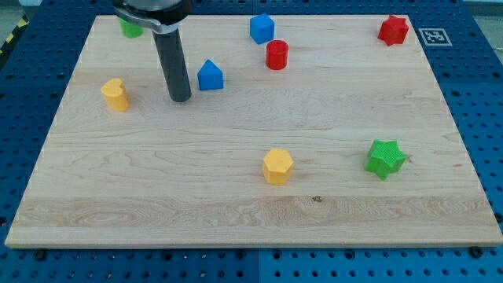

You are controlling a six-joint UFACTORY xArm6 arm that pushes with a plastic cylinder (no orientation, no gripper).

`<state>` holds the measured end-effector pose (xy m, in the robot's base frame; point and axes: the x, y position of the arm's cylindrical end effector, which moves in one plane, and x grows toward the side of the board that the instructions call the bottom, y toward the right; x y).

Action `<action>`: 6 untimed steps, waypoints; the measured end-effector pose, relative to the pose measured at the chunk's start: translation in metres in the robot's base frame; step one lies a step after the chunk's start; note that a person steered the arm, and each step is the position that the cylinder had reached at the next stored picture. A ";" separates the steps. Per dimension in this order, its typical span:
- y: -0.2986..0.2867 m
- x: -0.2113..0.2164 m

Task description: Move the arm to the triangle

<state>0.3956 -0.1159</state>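
Observation:
A blue triangle block lies on the wooden board in the upper left part of the view. My tip rests on the board just to the left of the blue triangle and slightly lower, with a small gap between them. The dark rod rises from the tip toward the view's top.
A yellow block lies left of my tip. A green block sits at the top left, partly hidden by the arm. A blue cube, a red cylinder, a red star, a yellow hexagon and a green star lie elsewhere.

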 end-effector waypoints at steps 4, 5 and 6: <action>-0.009 -0.022; -0.009 -0.022; -0.009 -0.023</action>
